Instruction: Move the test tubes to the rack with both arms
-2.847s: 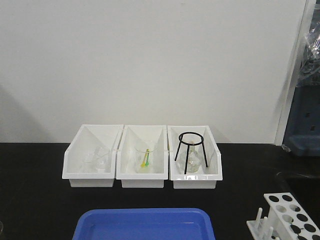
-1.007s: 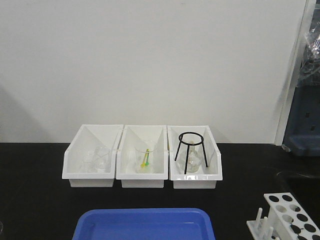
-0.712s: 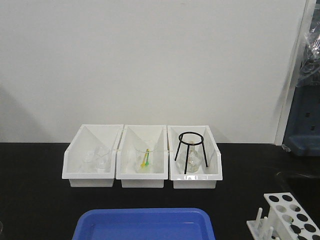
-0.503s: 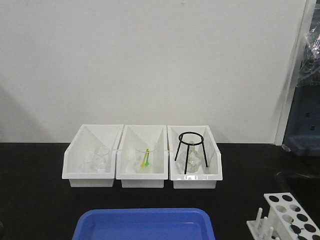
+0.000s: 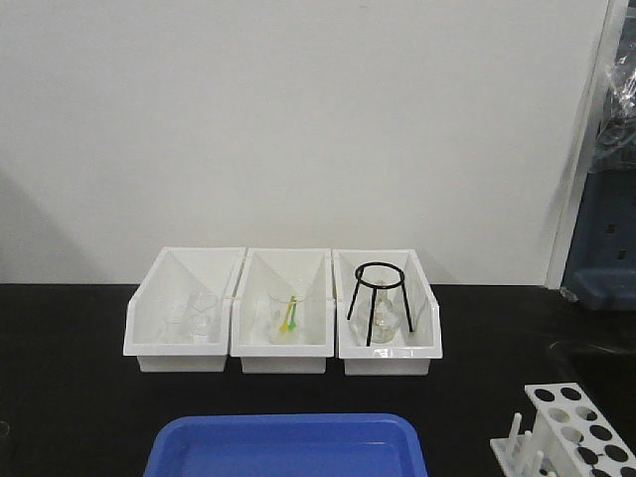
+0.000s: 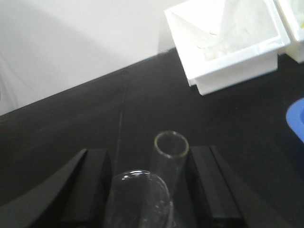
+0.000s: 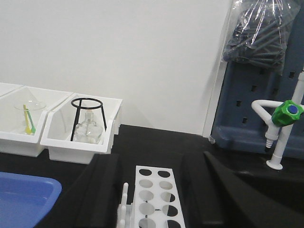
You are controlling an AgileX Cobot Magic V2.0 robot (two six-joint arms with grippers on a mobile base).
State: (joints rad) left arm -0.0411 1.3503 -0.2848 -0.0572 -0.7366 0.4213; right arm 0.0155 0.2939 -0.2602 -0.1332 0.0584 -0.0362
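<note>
While the test tube (image 6: 167, 166) stands upright between the left end effector (image 6: 148, 156) fingers, grip can't be confirmed. The right end effector (image 7: 157, 159) hovers spread over the near-right rack (image 7: 152, 190), likely awaiting handover.

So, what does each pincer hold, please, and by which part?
The right pincer holds nothing. A test tube, mouth up, stands inside the left pincer; whether it is gripped cannot be told.
</note>
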